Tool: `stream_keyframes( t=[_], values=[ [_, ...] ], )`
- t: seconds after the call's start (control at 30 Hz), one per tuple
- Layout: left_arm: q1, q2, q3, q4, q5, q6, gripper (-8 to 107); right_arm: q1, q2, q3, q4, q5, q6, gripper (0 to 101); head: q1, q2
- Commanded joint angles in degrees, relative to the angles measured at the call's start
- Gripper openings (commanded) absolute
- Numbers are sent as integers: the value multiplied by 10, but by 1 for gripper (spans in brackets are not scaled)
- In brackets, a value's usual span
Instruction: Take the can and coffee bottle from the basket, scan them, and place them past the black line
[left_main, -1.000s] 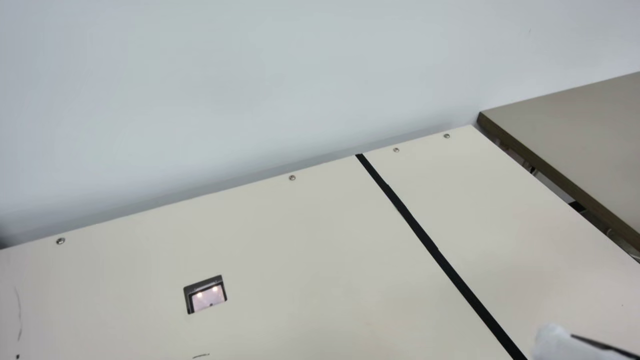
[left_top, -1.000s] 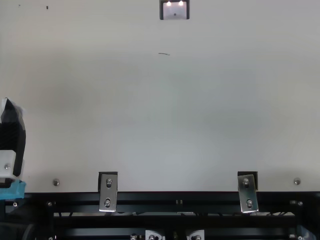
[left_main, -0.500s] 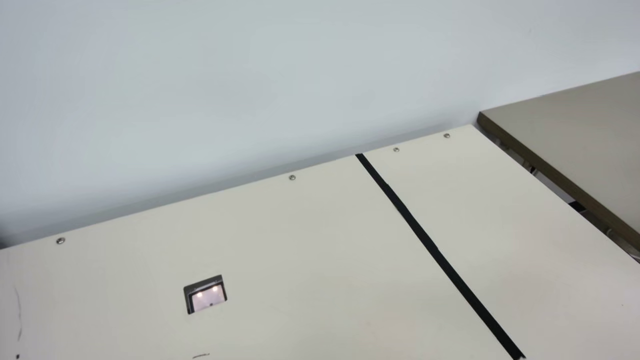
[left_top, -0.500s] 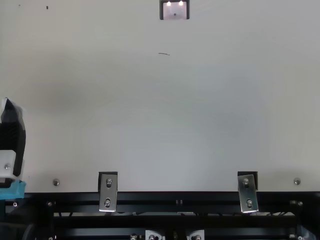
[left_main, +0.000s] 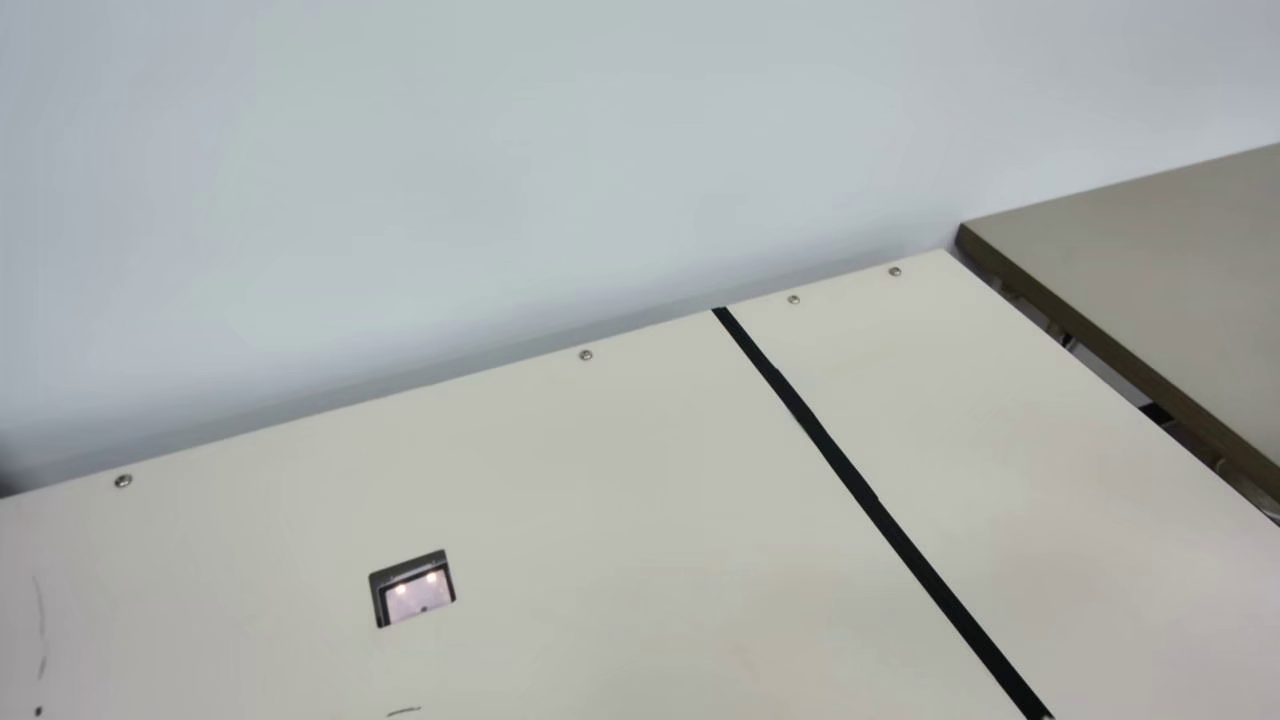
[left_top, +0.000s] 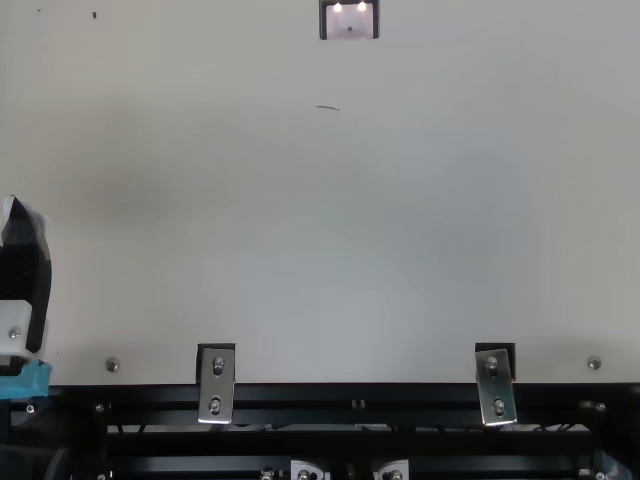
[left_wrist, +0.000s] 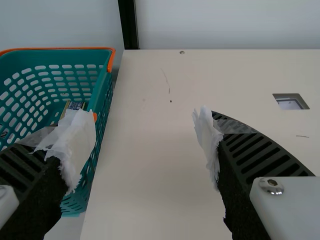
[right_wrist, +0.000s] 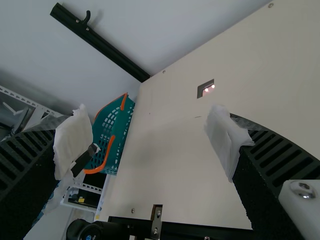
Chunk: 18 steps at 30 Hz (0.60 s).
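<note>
Basket (left_wrist: 57, 48) beside tabletop (left_wrist: 150, 185). Right hand (right_wrist: 150, 136), open, has drawn back from near black line (left_main: 878, 505); left hand (left_wrist: 144, 134), open, unmoved near basket, presumably fetches next. Labelled item (left_wrist: 75, 105) inside, can or bottle unclear.

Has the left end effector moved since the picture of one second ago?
No: in the top view, the left end effector keeps the same place, left of the nearest table screw.
</note>
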Motion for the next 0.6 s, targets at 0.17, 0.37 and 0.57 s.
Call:
stream_keyframes(
  t=[0.17, 0.37, 0.57],
  values=[
    [0, 0, 0, 0, 0, 0, 90, 0, 0, 0, 0, 0, 0, 101, 5, 100],
    [0, 0, 0, 0, 0, 0, 90, 0, 0, 0, 0, 0, 0, 101, 0, 203],
    [0, 0, 0, 0, 0, 0, 90, 0, 0, 0, 0, 0, 0, 101, -11, 305]
  ],
)
